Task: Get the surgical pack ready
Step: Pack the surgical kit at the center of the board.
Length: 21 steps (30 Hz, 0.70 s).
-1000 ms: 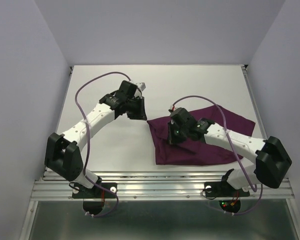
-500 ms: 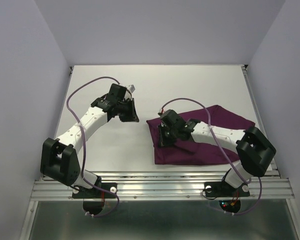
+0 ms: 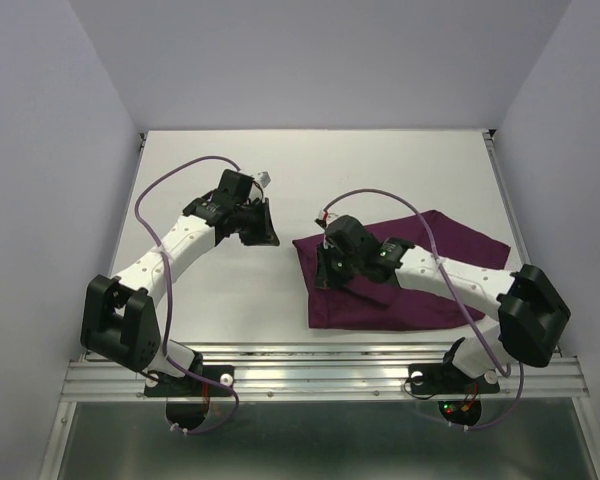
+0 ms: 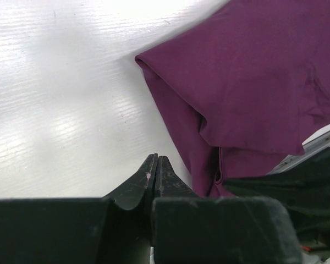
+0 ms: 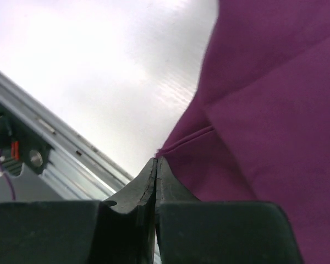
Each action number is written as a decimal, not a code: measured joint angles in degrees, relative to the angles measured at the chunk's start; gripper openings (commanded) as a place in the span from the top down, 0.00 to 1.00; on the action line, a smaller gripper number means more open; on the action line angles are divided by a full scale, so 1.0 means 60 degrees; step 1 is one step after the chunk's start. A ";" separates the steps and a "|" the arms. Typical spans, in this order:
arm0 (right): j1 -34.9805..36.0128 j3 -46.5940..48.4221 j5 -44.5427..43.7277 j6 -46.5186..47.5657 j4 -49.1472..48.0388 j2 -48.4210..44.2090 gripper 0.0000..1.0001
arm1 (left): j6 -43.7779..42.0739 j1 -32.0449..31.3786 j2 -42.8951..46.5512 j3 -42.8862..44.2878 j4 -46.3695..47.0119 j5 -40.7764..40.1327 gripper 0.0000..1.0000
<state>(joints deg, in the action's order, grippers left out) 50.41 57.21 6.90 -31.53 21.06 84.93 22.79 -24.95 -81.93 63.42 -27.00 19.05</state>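
Observation:
The dark-purple cloth [image 3: 380,312] lies folded on the right half of the white table, its left corner showing in the left wrist view [image 4: 253,77]. My left gripper [image 3: 261,226] is shut with nothing in it and hangs over bare table just left of that corner [image 4: 155,157]. Over the cloth's left part, my right gripper [image 3: 325,270] is shut too. Its tips [image 5: 156,159] meet right at a folded edge of the cloth [image 5: 275,110], and no fabric shows between them. Tray, instruments, gauze and packets are out of view.
A ribbed metal rail [image 3: 320,375] runs along the table's near edge and also appears in the right wrist view [image 5: 49,148]. Grey walls close in the table on three sides. The right arm's body [image 4: 319,165] sits at the lower right of the left wrist view.
My left gripper has shut and drawn back to the left, away from the cloth. My right gripper has slid left across the cloth toward its left edge, staying shut.

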 measured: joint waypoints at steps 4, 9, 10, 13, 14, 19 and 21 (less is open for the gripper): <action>0.0197 -0.0255 0.0346 0.0051 -0.0095 -0.0382 0.99 | 0.0033 0.0051 0.0000 0.0000 0.0055 0.0000 1.00; 0.0237 -0.0510 0.0776 0.0073 -0.0117 -0.0178 0.99 | 0.0040 0.0073 0.0000 0.0000 0.0091 0.0000 1.00; 0.0237 -0.0539 0.0798 0.0069 -0.0178 -0.0007 0.99 | 0.0036 0.0076 0.0000 0.0004 0.0091 0.0000 1.00; 0.0237 -0.0692 0.0623 -0.0004 -0.0372 0.0470 0.99 | 0.0036 0.0098 0.0000 0.0004 0.0098 0.0004 1.00; 0.0233 -0.0725 0.0557 -0.0007 -0.0525 0.0616 0.99 | 0.0036 0.0098 0.0000 0.0004 0.0095 0.0004 1.00; 0.0331 -0.0739 0.0291 -0.0029 -0.1184 0.1257 0.99 | 0.0036 0.0109 -0.0007 0.0004 0.0098 0.0000 1.00; 0.0364 -0.0739 0.0149 -0.0022 -0.1348 0.1399 0.99 | 0.0036 0.0109 -0.0025 0.0004 0.0102 0.0000 1.00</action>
<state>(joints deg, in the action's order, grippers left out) 52.60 52.77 7.79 -31.66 12.97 93.32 23.00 -24.29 -82.08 63.44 -26.39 19.05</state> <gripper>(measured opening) 0.013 0.079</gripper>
